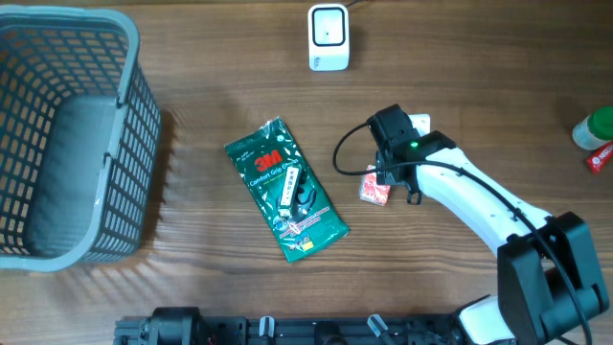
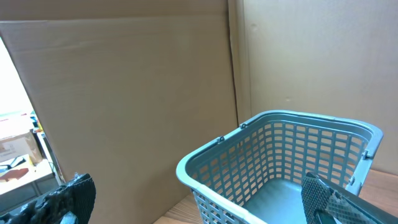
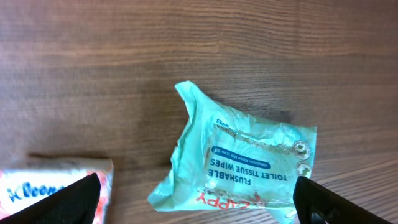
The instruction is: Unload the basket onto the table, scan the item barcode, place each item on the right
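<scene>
A white barcode scanner [image 1: 328, 36] stands at the back middle of the table. In the right wrist view a crumpled teal pack of flushable toilet tissue wipes [image 3: 249, 155] lies on the wood, right below my right gripper [image 3: 199, 208]. That gripper is open, its black fingertips [image 3: 78, 199] wide on either side of the pack and touching nothing. In the overhead view the right gripper [image 1: 391, 144] hides this pack. A small red and white packet [image 1: 374, 187] lies beside it. My left gripper [image 2: 199, 208] is open and empty, facing the basket.
A grey-blue mesh basket [image 1: 115, 144] fills the left side of the table. A green 3M package [image 1: 285, 190] lies flat in the middle. A green-capped bottle [image 1: 596, 127] and a red item [image 1: 600, 158] sit at the right edge. A cardboard wall [image 2: 124, 93] stands behind the basket.
</scene>
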Action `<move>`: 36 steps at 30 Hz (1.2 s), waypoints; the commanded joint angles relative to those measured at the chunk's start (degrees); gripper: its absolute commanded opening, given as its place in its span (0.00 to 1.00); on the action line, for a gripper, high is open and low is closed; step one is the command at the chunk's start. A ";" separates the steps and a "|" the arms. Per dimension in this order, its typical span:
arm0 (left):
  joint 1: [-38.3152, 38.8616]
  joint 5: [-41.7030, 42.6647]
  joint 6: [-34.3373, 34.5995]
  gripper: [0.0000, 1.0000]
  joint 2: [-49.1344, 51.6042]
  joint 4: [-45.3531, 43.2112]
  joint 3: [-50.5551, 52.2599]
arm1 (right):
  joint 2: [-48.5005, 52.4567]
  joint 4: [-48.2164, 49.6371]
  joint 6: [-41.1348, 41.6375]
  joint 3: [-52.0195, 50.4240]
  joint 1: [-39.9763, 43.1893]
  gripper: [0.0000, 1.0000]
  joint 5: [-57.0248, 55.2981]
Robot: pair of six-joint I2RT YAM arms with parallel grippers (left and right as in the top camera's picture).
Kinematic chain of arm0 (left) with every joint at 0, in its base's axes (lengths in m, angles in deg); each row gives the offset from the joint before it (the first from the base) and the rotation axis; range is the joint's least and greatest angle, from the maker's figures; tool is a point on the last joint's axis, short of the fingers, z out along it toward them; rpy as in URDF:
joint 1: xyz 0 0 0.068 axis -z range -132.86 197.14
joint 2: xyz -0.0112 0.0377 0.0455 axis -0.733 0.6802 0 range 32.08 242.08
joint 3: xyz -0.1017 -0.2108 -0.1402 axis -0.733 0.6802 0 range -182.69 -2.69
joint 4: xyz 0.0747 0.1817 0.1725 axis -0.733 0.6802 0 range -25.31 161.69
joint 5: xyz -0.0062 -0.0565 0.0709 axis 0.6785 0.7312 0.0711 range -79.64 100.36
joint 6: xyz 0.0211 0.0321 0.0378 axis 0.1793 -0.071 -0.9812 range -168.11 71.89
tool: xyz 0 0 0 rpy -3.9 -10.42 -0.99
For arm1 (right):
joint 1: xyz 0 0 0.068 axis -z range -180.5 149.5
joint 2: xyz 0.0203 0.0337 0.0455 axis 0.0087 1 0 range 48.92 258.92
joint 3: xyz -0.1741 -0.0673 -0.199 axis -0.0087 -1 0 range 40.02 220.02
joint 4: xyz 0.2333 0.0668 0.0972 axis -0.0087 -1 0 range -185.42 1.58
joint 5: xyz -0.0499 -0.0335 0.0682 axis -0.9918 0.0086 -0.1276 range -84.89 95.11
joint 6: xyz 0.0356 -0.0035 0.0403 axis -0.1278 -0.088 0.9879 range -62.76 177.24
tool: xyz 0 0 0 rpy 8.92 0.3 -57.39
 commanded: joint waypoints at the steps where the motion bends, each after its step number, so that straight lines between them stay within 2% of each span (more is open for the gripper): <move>1: -0.31 -0.15 -0.48 1.00 -0.31 -0.09 0.04 | 2.71 0.26 7.61 0.70 -0.02 0.96 0.48; 3: -0.31 -0.15 -0.48 1.00 -0.31 -0.09 0.04 | 5.14 0.17 8.28 0.70 -0.02 0.88 -0.22; 6: -0.31 -0.15 -0.48 1.00 -0.31 -0.09 0.04 | 8.09 0.04 8.92 0.70 -0.02 0.83 -1.05; 11: -0.31 -0.15 -0.48 1.00 -0.31 -0.09 0.04 | 8.63 0.09 9.11 0.70 -0.02 0.71 -2.95; 13: -0.31 -0.15 -0.48 1.00 -0.31 -0.09 0.04 | 8.63 0.15 9.11 0.70 0.00 0.63 -3.23; 16: -0.31 -0.15 -0.48 1.00 -0.31 -0.09 0.04 | 8.63 0.79 9.16 0.70 0.48 0.44 -3.21; 18: -0.31 -0.15 -0.48 1.00 -0.31 -0.09 0.04 | 8.94 1.53 9.18 0.55 1.95 0.36 -3.13; 19: -0.31 -0.15 -0.48 1.00 -0.31 -0.09 0.04 | 9.07 1.49 9.16 0.52 2.84 0.23 -2.71; 20: -0.31 -0.15 -0.48 1.00 -0.31 -0.09 0.04 | 9.07 1.57 9.09 0.52 3.98 0.05 -1.33; 24: -0.31 -0.15 -0.48 1.00 -0.31 -0.09 0.04 | 8.52 2.32 4.09 3.89 7.08 0.04 13.35; 28: -0.31 -0.15 -0.48 0.99 -0.31 -0.09 0.04 | 3.87 -2.12 -4.68 17.38 8.28 0.04 38.80; 31: -0.31 -0.15 -0.48 1.00 -0.31 -0.09 0.04 | -0.83 -3.08 -6.05 22.12 8.28 0.04 42.80; 33: -0.31 -0.15 -0.48 1.00 -0.31 -0.09 0.04 | -3.02 -4.92 -5.55 22.10 8.28 0.05 40.63; 34: -0.31 -0.15 -0.48 1.00 -0.31 -0.09 0.04 | -3.08 -7.02 -4.22 22.03 8.24 0.38 37.40; 35: -0.31 -0.15 -0.48 1.00 -0.31 -0.09 0.04 | -2.78 -8.61 -2.84 21.46 8.15 0.76 33.27; 36: -0.31 -0.15 -0.48 1.00 -0.31 -0.11 0.04 | -2.47 -9.07 -1.99 20.70 8.00 0.97 29.81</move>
